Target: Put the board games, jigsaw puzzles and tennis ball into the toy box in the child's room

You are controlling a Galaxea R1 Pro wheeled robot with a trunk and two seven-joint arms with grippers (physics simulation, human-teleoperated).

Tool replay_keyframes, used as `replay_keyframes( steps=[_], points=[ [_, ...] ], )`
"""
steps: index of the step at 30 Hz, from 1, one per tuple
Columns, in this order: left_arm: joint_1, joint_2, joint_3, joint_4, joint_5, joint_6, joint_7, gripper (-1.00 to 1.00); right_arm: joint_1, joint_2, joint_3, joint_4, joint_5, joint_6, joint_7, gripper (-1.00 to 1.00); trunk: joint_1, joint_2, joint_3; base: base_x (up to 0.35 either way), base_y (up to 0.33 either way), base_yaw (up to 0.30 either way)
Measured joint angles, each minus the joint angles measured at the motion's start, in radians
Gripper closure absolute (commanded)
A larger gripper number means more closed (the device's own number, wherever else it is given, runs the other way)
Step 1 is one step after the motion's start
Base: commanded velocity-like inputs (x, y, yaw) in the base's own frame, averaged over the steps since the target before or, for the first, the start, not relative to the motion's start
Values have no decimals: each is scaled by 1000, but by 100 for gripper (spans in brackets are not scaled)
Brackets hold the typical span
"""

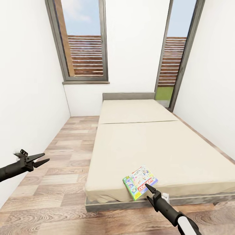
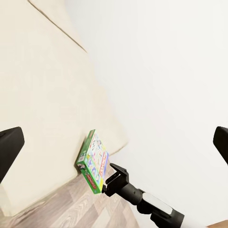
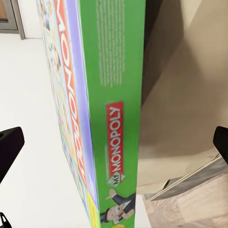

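One green "MY MONOPOLY" board game (image 3: 111, 114) lies on the bed (image 1: 147, 143), between the right fingers (image 3: 9, 147), spread wide.

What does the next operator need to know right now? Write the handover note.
Left gripper: open, holding nothing, out over the floor beside the bed.
Right gripper: fingers spread wide, at the near edge of the Monopoly board game, not yet closed on it.
The game lies at the bed's near edge. It is the one board game on the bed.
Toy box, table and other toys are elsewhere.
Left: grasp this game and carry it to the toy box.
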Motion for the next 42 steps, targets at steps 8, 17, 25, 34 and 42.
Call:
replay_keyframes(
  steps=[8,17,25,34,42],
  points=[
    [0,0,1,0,0,1,0,-100,0,0,0,0,0,0,-1,-100,0,0,0,3,0,0],
    [0,0,0,0,0,1,0,-100,0,0,0,0,0,0,-1,-100,0,0,0,86,36,0],
    [0,0,0,0,0,1,0,-100,0,0,0,0,0,0,-1,-100,0,0,0,12,5,0],
    [0,0,0,0,0,1,0,-100,0,0,0,-1,-4,2,1,100,0,0,0,1,0,0],
    [0,0,1,0,1,1,0,-100,0,0,-1,0,-2,2,1,100,0,0,0,0,0,0]
  ],
)
